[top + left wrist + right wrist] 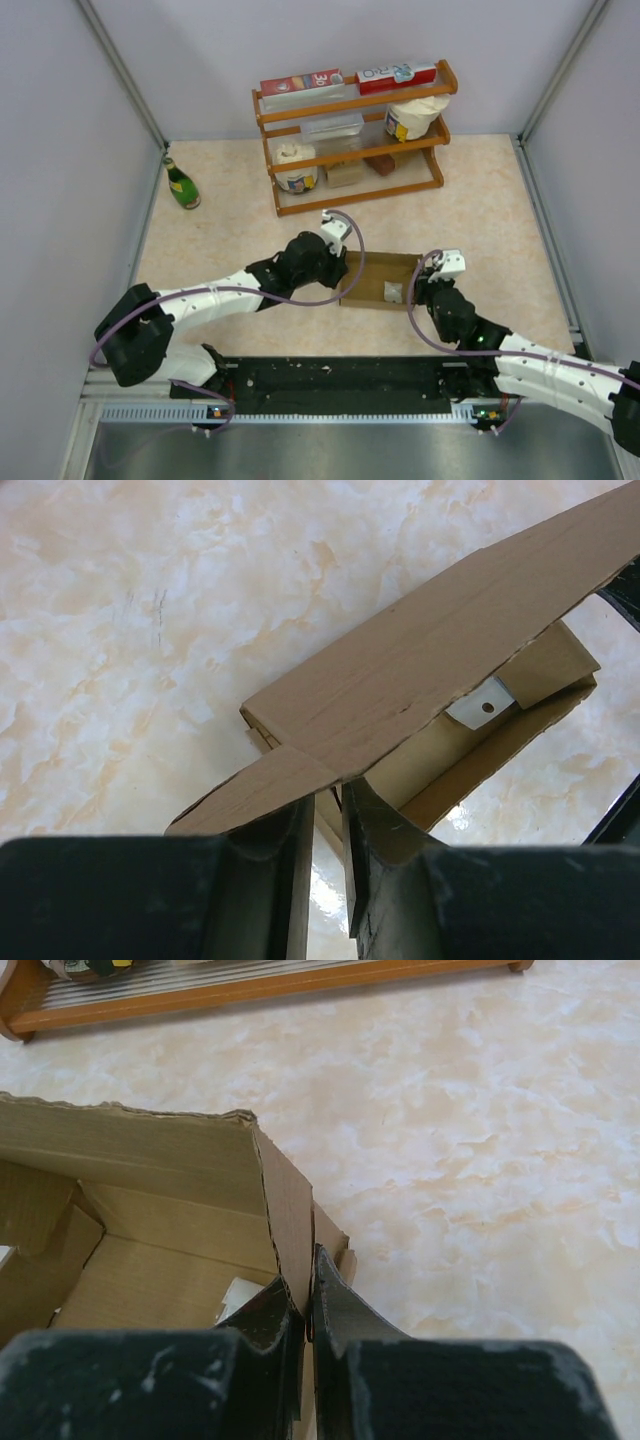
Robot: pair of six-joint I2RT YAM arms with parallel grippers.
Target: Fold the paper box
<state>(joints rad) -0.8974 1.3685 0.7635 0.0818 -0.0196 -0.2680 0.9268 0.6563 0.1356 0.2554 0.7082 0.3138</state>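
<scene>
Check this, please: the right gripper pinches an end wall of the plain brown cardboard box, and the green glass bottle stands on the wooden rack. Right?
Not fully. The green glass bottle stands on the table, left of the wooden rack, not on it; the top external view shows this. The right gripper does pinch an end wall of the plain brown cardboard box.

One paper box (pixel 378 280) in front of the wooden shelf (pixel 360 196), one white scrap (pixel 393 292) inside this box; two red cartons (pixel 300 83) (pixel 397 74) on top of the shelf, two white tubs (pixel 297 168) (pixel 413 118) inside it, one green bottle (pixel 182 184) to its left
</scene>
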